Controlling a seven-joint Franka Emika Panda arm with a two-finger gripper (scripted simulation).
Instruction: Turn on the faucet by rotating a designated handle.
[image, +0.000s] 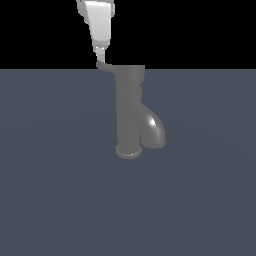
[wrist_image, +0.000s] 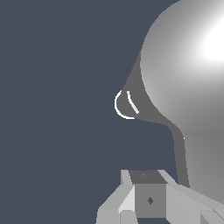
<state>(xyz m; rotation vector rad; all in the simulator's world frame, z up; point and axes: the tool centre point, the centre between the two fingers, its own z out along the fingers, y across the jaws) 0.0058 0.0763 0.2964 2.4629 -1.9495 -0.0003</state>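
Exterior view cuts off the arm above the gripper (image: 101, 51), whose tip meets the handle (image: 105, 66) of the faucet (image: 130, 112); finger spacing cannot be told.

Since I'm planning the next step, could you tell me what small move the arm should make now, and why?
Probably a short sideways push: the end effector already sits at the tip of the handle, which projects from the faucet cap toward the exterior view's left.

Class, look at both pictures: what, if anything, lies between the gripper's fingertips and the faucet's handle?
Nothing: in the exterior view the gripper tip meets the handle end, with no gap visible. The wrist view also shows no other object there.
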